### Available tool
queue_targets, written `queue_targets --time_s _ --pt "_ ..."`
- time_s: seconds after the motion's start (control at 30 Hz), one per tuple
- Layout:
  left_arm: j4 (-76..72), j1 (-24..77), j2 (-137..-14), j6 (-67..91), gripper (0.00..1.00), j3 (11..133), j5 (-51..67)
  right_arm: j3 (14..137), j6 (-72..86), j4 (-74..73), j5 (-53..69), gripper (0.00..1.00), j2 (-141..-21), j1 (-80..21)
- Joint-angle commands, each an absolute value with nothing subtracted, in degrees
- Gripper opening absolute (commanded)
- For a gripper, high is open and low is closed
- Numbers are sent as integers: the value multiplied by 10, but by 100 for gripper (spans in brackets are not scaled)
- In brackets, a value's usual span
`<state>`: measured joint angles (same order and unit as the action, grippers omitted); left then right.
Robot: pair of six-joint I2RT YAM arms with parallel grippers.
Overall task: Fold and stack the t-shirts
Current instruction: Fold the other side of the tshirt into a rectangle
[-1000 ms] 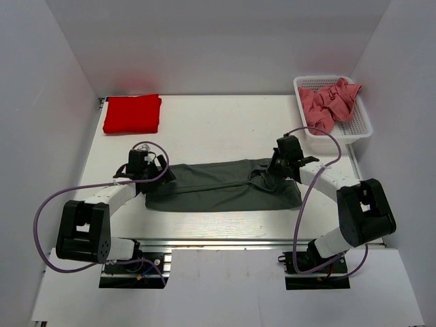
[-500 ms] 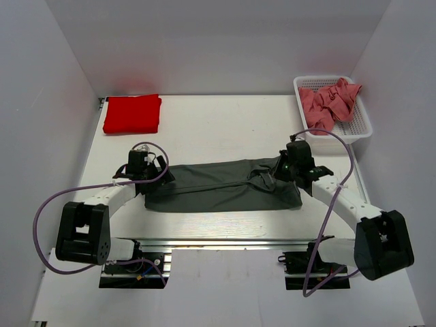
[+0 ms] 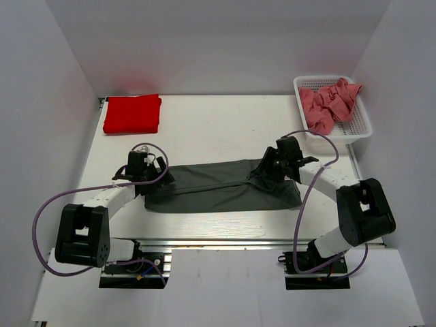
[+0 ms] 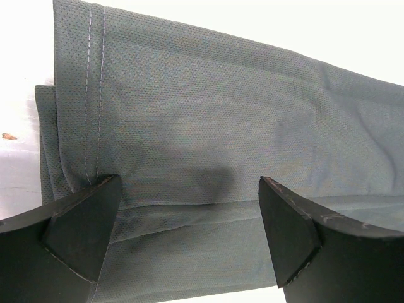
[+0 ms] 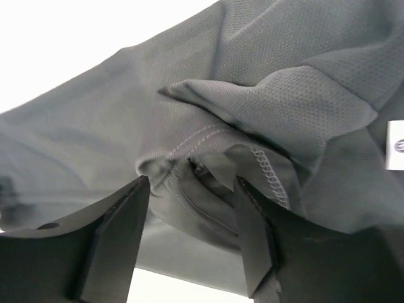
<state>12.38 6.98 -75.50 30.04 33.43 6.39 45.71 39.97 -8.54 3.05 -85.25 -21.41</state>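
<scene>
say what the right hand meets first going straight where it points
The right hand would likely meet the bunched fold of the dark grey t-shirt, just ahead between its fingers.

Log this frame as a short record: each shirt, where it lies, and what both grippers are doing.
dark grey t-shirt: folded into a long band across the near part of the table
red t-shirt: folded, far left corner, nothing on it
pink t-shirts: heaped unfolded in the white basket, far right
left gripper: open, above the grey shirt's hemmed left end
right gripper: jaws apart, bunched fabric of the shirt's right end between them
</scene>
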Motion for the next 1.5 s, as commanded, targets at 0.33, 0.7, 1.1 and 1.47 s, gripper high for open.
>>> queue_targets --time_s 0.33,0.7,1.1,1.47 --pt "132 72 -737 294 100 329 62 488 581 -59 -38 59 -872 -213" --pt "142 72 -727 289 100 329 62 526 611 -113 -69 41 -913 -211" --pt "148 72 -716 289 100 329 57 500 599 -127 -74 0 -876 -213" --pt "136 72 -711 289 100 318 62 268 599 -63 -13 0 -653 -216"
